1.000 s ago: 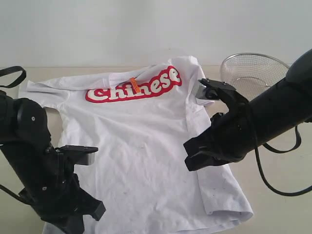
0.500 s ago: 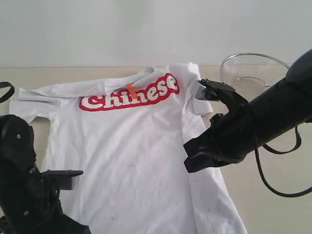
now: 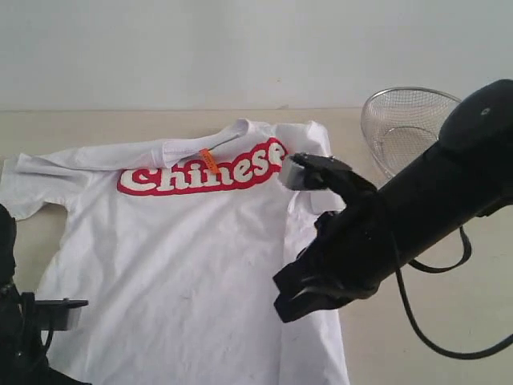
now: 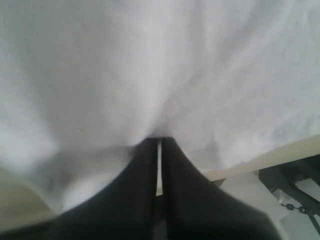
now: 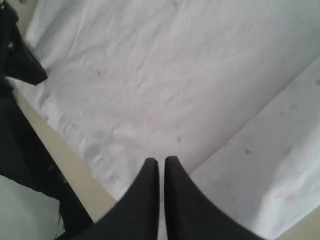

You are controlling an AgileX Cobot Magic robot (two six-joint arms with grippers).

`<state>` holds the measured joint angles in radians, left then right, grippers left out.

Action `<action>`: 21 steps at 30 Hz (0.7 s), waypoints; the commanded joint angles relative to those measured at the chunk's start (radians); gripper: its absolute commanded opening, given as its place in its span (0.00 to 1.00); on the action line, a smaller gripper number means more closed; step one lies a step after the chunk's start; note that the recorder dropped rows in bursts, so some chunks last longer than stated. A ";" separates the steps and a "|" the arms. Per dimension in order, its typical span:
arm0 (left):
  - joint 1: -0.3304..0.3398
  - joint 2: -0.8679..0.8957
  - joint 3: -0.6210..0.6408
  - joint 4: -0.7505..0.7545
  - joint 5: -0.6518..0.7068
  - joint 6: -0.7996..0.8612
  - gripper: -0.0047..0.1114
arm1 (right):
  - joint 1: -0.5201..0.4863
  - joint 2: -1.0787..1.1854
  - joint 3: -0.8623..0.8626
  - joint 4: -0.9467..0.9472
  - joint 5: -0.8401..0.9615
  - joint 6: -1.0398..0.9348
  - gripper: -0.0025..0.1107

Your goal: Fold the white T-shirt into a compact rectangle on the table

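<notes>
Exterior view: white T-shirt (image 3: 200, 265) hem cropped below, collar toward table (image 3: 80, 128) far edge, length running near-to-far; left gripper (image 4: 159, 142) pinching its cloth, right gripper (image 5: 160, 161) clenched, holding nothing.

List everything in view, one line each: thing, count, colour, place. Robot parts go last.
white T-shirt: one, white with red "Chinese" lettering and an orange neck tag, spread front up across the middle of the table.
table: one, pale beige, under everything.
wire-mesh basket: one, silver, far right of the table, partly behind the right arm.
wall: one, off-white, behind the table.
left arm: one, black, lower-left corner; jaws shut, pinching shirt fabric.
right arm: one, black, reaching in from the right over the shirt's right side; jaws shut, tips above the cloth, holding nothing.
</notes>
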<state>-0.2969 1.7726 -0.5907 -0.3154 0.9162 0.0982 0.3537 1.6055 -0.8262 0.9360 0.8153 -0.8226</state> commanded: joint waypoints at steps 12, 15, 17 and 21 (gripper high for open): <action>0.057 0.014 -0.070 0.119 -0.110 0.011 0.08 | 0.135 0.028 0.000 -0.047 -0.044 0.126 0.02; 0.057 0.014 -0.070 0.114 -0.076 0.025 0.08 | 0.136 0.065 0.000 -0.070 -0.048 0.155 0.02; 0.057 0.007 -0.070 0.111 -0.059 0.033 0.08 | 0.136 0.071 0.000 -0.074 -0.057 0.150 0.07; 0.057 -0.042 -0.060 0.080 -0.059 0.059 0.08 | 0.135 0.045 0.000 -0.084 -0.094 0.167 0.39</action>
<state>-0.2446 1.7622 -0.6553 -0.2313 0.9124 0.1364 0.4873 1.6754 -0.8262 0.8690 0.7500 -0.6704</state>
